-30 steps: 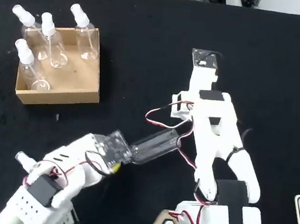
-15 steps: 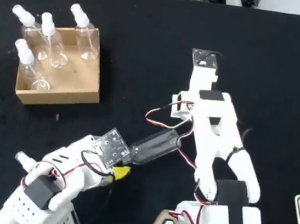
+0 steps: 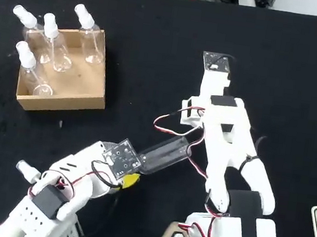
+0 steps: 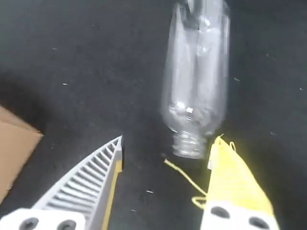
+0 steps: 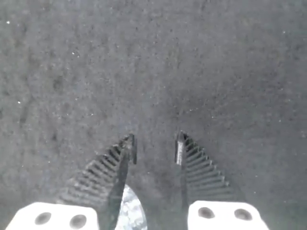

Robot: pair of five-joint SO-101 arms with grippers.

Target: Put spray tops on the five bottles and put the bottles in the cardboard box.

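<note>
The left claw (image 4: 168, 143) gapes wide and empty, its yellow finger (image 4: 230, 182) just beside the neck of one capless bottle (image 4: 196, 86) lying flat. The right claw (image 5: 154, 143), partly open, holds nothing. Four capped bottles (image 3: 56, 55) stand in the cardboard box (image 3: 61, 103), well apart across the bare black table (image 3: 151, 82).

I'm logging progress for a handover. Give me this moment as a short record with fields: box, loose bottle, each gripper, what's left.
Cardboard box: far left of the table, holds four capped bottles, upright
Fifth bottle: lying on the table, no spray top, bare neck toward the left gripper
Left gripper: open, bottle neck between its fingertips, not gripped
Right gripper: open, over bare table
Left to do: cap the fifth bottle, box it
</note>
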